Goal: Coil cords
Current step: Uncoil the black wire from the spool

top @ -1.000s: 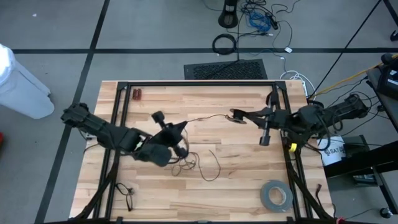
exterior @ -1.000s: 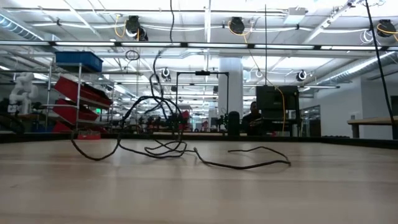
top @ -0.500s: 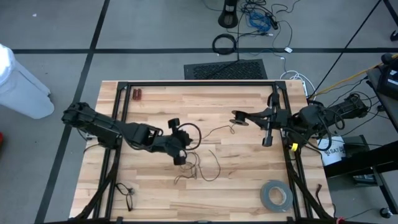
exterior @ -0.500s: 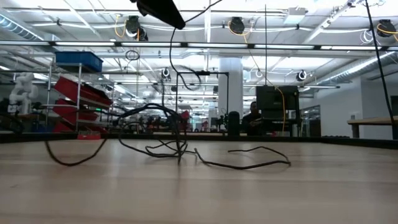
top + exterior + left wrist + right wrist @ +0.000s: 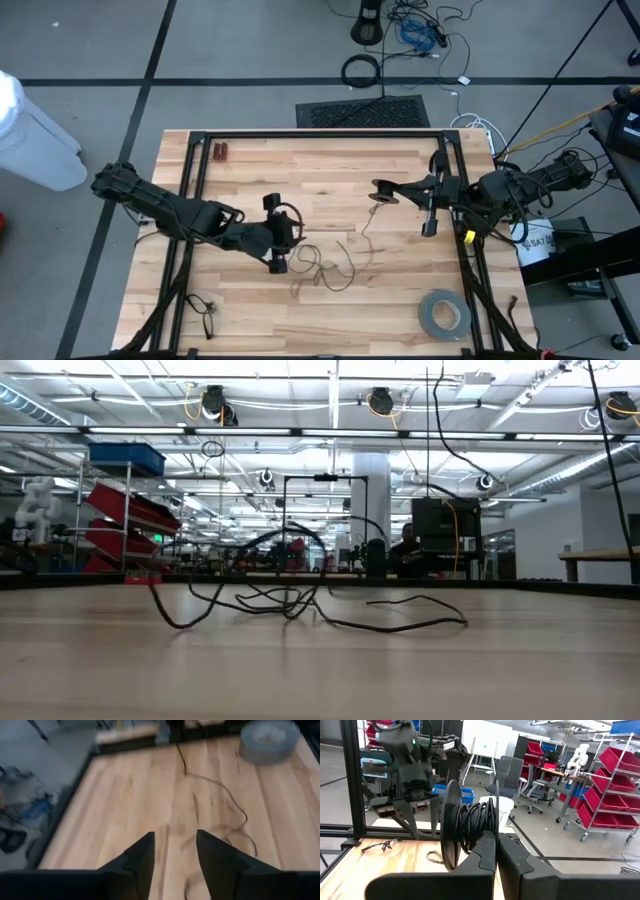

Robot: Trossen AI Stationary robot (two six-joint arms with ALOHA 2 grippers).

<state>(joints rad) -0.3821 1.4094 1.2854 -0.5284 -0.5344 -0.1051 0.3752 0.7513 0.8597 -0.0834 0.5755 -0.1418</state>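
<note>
the left tool (image 5: pixel 281 238) sits high over the middle of the wooden worktop (image 5: pixel 250 165), and in the left wrist view its two dark fingers (image 5: pixel 142 857) stand apart with nothing between them. the thin black cord (image 5: pixel 325 268) lies just beside that tool as loose wiry loops, and one strand runs up and across toward the right side. from the low view the cord (image 5: pixel 270 598) lifts off the wood in springy arches, so it does not lie flat. the right tool (image 5: pixel 385 190) is held out near the right side of the worktop, with its fingers (image 5: pixel 487 852) pressed together on a small black spool (image 5: pixel 452 825) that already has cord wound round it. the cord looks very light and bendy, a bit wiry, so it will likely spring back and wriggle when it is let go. it is so thin that it could slip out of a loose pinch. a good place to take hold would be a strand that stands up off the wood, near the tangle, and not a bit lying flat. pulling hard could make knots in the loops. a grey tape roll (image 5: pixel 444 315) rests near the front right corner, well apart from the cord, and a small bundle of black cable lies near the front left.
</note>
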